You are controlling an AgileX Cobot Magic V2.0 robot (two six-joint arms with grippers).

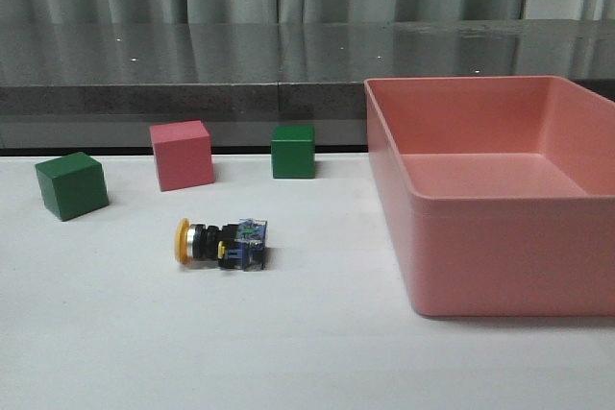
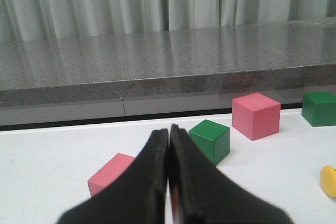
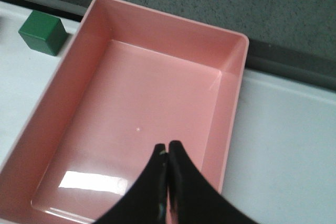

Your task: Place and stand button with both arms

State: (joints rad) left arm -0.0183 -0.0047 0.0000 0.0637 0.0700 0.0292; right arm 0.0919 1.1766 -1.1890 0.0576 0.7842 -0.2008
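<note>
The button [image 1: 223,243] lies on its side on the white table, yellow cap pointing left, clear-blue base to the right. Only the edge of its yellow cap [image 2: 329,180] shows in the left wrist view. Neither arm appears in the front view. My left gripper [image 2: 168,129] is shut and empty, well above the table near a pink cube [image 2: 108,179] and a green cube [image 2: 211,140]. My right gripper [image 3: 167,146] is shut and empty, held above the pink bin [image 3: 231,103].
The large pink bin [image 1: 389,170] stands on the right of the table. A green cube [image 1: 71,185], a pink cube [image 1: 181,155] and another green cube [image 1: 292,151] stand behind the button. A grey ledge [image 1: 192,93] runs along the table's far edge.
</note>
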